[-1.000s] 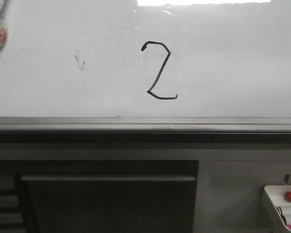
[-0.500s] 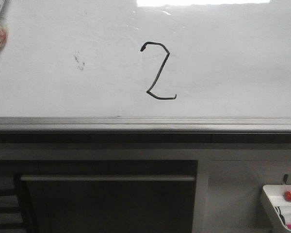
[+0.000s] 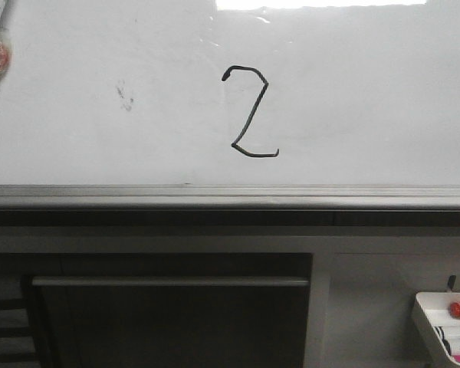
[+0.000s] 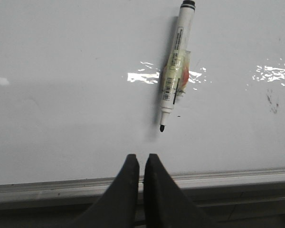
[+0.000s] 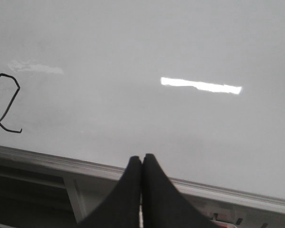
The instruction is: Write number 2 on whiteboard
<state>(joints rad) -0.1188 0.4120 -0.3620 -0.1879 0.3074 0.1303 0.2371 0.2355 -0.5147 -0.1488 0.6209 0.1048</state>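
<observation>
A white marker pen (image 4: 175,64) clings to the glossy whiteboard (image 3: 368,100), likely parked there. The left fingers (image 4: 136,164) sit narrow and empty by the grey rail. The thin black number 2 (image 3: 249,112) looks finished mid-board. The right fingers (image 5: 142,164) are pressed together, empty.

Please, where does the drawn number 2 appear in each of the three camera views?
Front view: the number 2 is just above the picture's centre, on the whiteboard.
Left wrist view: not in it.
Right wrist view: the number 2 is at the left edge.
Shared landmark: the grey rail along the whiteboard's lower edge.
</observation>
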